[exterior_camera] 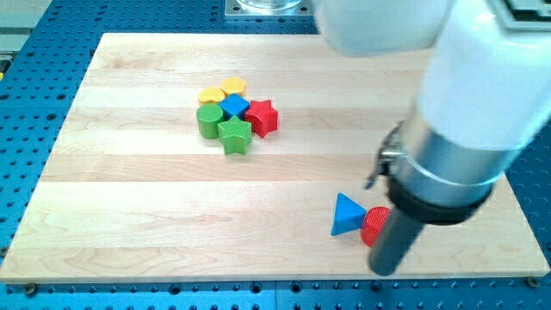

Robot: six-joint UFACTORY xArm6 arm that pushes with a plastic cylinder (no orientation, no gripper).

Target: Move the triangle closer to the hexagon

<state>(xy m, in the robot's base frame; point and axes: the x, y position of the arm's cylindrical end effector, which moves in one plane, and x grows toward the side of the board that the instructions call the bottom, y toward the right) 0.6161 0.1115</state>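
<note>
A blue triangle (347,214) lies at the view's lower right, its point towards the right. A red round block (374,226) touches its right side and is partly hidden by my rod. The yellow hexagon (234,86) sits at the top of a cluster at the upper left of centre, far from the triangle. My tip (386,272) is just below and right of the red round block, near the board's bottom edge, and right of the triangle.
The cluster also holds another yellow block (211,96), a blue cube (234,106), a red star (263,116), a green cylinder (207,121) and a green star (234,135). The arm's white and grey body (465,129) covers the right side of the board.
</note>
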